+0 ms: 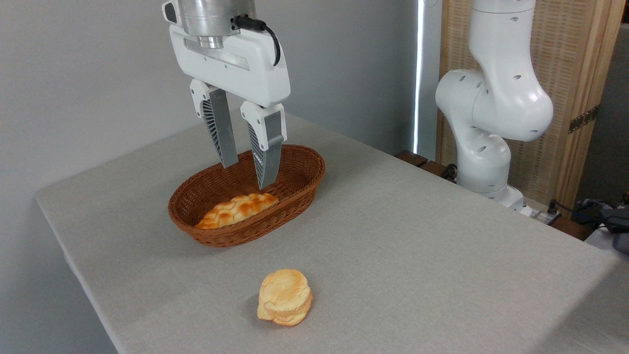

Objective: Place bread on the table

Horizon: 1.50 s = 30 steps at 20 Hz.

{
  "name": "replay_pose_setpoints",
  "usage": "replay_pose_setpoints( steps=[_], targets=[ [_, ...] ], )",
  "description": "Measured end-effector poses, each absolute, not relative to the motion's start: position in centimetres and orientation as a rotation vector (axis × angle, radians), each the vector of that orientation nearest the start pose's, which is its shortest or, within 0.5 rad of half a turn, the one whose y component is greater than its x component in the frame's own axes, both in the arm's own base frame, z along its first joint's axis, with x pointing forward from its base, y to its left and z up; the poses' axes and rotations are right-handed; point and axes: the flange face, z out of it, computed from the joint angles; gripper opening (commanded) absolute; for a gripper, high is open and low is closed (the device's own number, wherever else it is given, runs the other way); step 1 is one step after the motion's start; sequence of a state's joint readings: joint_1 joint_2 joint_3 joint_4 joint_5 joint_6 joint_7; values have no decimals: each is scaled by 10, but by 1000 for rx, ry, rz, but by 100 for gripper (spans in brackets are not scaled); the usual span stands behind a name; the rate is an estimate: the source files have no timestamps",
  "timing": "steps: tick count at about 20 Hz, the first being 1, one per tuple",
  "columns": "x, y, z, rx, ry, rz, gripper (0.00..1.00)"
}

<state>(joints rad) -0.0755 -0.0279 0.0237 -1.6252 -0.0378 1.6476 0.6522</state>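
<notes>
The bread (237,210), a braided golden-orange loaf, lies inside the brown wicker basket (304,184) along its near wall. My gripper (245,176) hangs over the basket, open, its two grey ribbed fingers (266,152) pointing down. The fingertips sit well above and behind the loaf, with nothing between them. The table (417,236), covered in light grey cloth, carries the basket at its back left.
A round, pale layered bun (285,297) lies on the cloth near the front edge. The robot's white base and arm (491,113) stand at the table's right rear. A grey wall runs behind, and a wooden screen (580,73) stands at the right.
</notes>
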Motion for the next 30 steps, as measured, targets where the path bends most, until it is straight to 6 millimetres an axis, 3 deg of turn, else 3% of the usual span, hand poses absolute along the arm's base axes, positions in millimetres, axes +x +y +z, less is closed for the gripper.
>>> replay_pose_setpoints(
  steps=[19, 23, 30],
  targets=[
    [552, -34, 622, -2967, 1093, -95, 100],
    [540, -59, 620, -2946, 1162, -80, 100],
    [491, -134, 597, -2863, 1351, -117, 100]
  ],
)
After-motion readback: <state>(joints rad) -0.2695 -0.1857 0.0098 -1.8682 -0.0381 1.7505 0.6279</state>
